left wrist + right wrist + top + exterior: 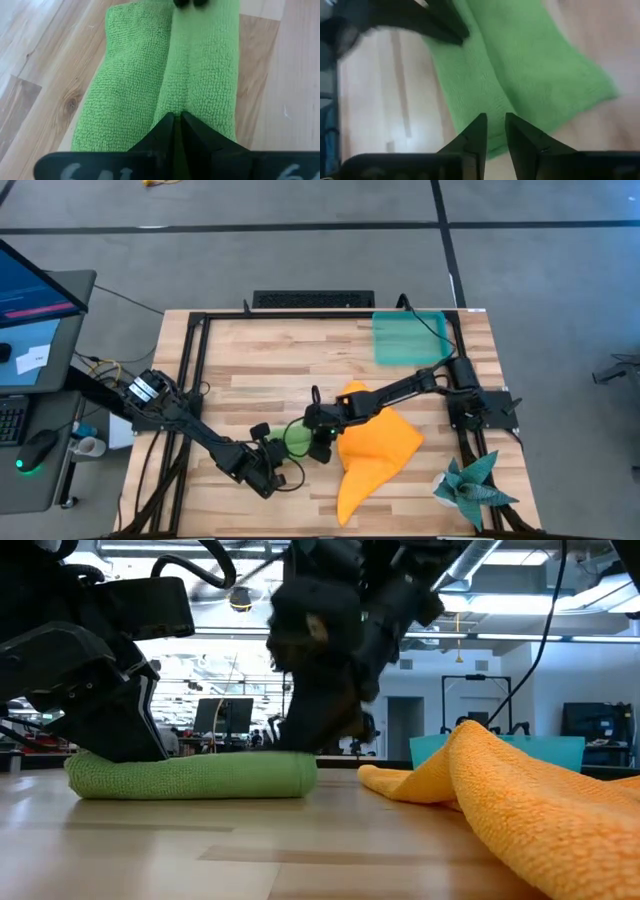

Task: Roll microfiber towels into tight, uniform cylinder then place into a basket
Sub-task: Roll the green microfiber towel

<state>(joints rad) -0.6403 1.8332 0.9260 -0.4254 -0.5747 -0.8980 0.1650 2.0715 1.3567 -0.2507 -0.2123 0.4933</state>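
Left gripper (174, 122): we see its fingers pinched together on one end of the green towel, near the middle of the table.
Green towel (297, 436): we see it folded into a long flat roll on the wood, between both grippers.
Right gripper (495, 131): its fingers stand partly open over the roll's other end; they do not grip it.
Orange towel (372, 448): it lies rumpled and unrolled just right of the roll.
Basket (408, 338): it sits at the table's far right corner.
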